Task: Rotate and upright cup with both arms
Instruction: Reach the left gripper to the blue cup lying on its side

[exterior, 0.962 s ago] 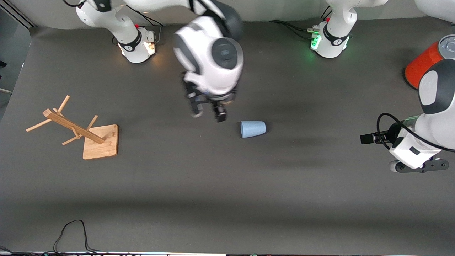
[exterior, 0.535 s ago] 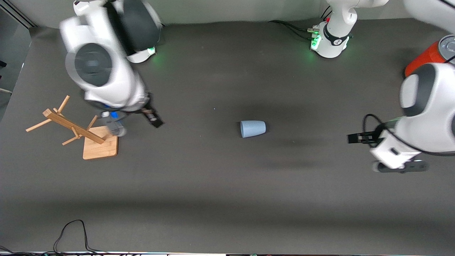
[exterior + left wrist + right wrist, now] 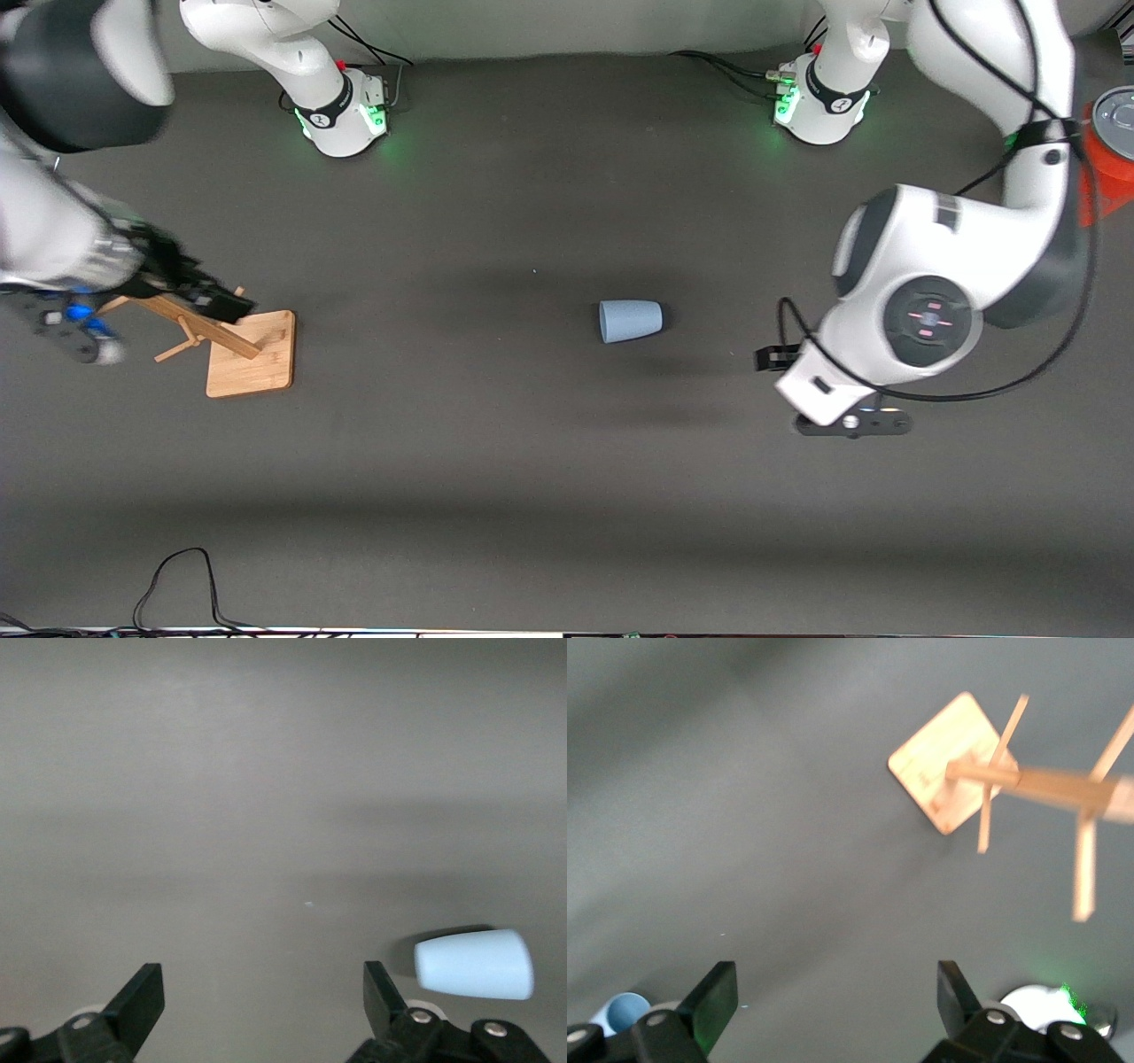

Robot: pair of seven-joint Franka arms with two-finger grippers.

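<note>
left wrist view: cup [image 3: 474,964] lies sideways just beside one of the spread fingers [image 3: 383,992].

No text, label, brand, number or sign can be read in any of the views. The dark bands on the arm bases at the top of the front view carry small white marks, but they are too small to make out.

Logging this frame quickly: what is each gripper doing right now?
Left gripper: open, empty, near the small pale-blue tapered plastic cup lying on its side.
Right gripper: open, empty, over the wooden peg rack.
</note>
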